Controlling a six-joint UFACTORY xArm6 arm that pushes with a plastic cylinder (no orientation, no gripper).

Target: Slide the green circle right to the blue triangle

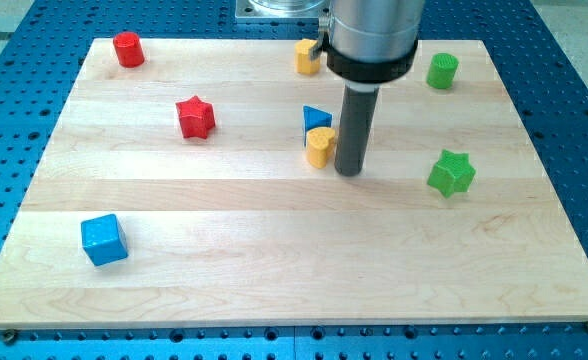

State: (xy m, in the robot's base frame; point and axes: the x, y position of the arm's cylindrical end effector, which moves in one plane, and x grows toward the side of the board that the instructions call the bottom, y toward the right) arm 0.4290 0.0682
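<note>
The green circle [442, 70], a short green cylinder, stands near the view's top right of the wooden board [274, 260]. The blue triangle [315, 119] sits near the board's middle, with a yellow block [320, 147] touching its lower side. My tip [349, 172] rests on the board just right of the yellow block and below and right of the blue triangle. The tip is well left of and below the green circle. The rod's wide grey body hides part of the board above the tip.
A green star [451, 173] lies at the right. A second yellow block [306, 56] sits at the top middle, partly behind the rod's body. A red cylinder [128, 49] is at top left, a red star [196, 117] at left, a blue cube [104, 240] at bottom left.
</note>
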